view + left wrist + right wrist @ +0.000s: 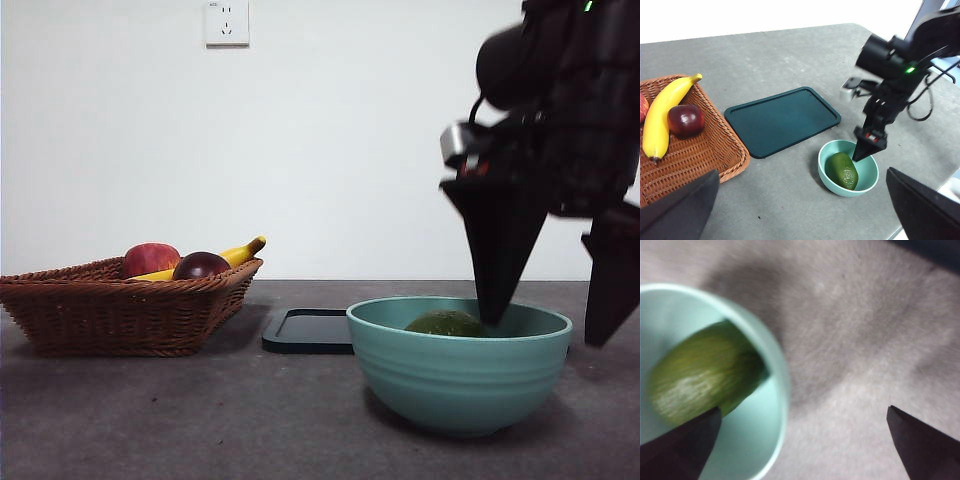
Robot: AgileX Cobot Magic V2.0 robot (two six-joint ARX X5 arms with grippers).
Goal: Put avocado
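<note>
The avocado (445, 323), dark green and dull, lies inside a teal bowl (460, 385) at the right of the table. It also shows in the left wrist view (842, 170) and, blurred, in the right wrist view (700, 377). My right gripper (546, 332) is open and empty, straddling the bowl's rim (776, 375): one jaw reaches down into the bowl beside the avocado, the other hangs outside the bowl. My left gripper (802, 171) is open and empty, held high above the table, away from the bowl.
A wicker basket (120, 310) at the left holds a banana (235, 255), a red apple (150, 258) and a dark maroon fruit (200, 265). A flat black tray (305, 332) lies between the basket and the bowl.
</note>
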